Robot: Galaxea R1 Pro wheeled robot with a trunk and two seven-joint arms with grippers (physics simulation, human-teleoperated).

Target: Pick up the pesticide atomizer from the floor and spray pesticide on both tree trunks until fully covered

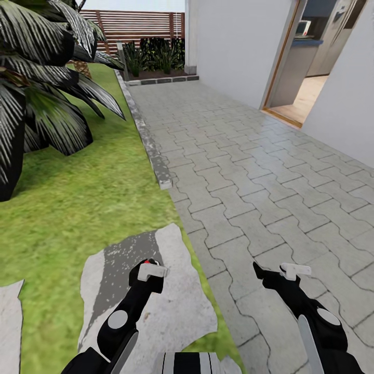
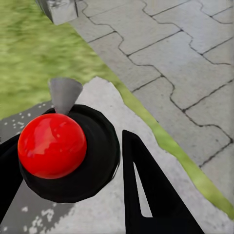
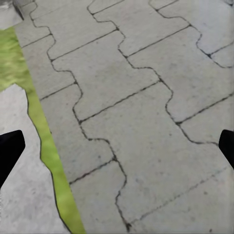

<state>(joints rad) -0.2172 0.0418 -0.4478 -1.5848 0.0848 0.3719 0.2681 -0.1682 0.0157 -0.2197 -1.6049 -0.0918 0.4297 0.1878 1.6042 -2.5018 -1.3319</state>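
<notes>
My left gripper (image 1: 149,270) is shut on the pesticide atomizer (image 1: 150,262), low over a pale stepping stone (image 1: 171,306) in the lawn. In the left wrist view the atomizer (image 2: 73,161) is a dark round head with a red ball on top and a grey nozzle cone, between the two black fingers (image 2: 146,195). My right gripper (image 1: 274,272) hangs open over the paving with nothing in it, and its fingertips (image 3: 9,148) stand far apart. Small white specks (image 2: 29,124) dot the stone's dark patch; I cannot tell if they are pesticide. The trees and their trunks are partly in view.
Green grass (image 1: 67,208) lies left, with a dark-leaved palm (image 1: 36,78) at the far left. A stone kerb (image 1: 150,145) divides the grass from the grey paved path (image 1: 249,171). A slatted wooden fence (image 1: 140,23), a planter with bushes (image 1: 156,57), a white wall and an open doorway (image 1: 306,62) stand ahead.
</notes>
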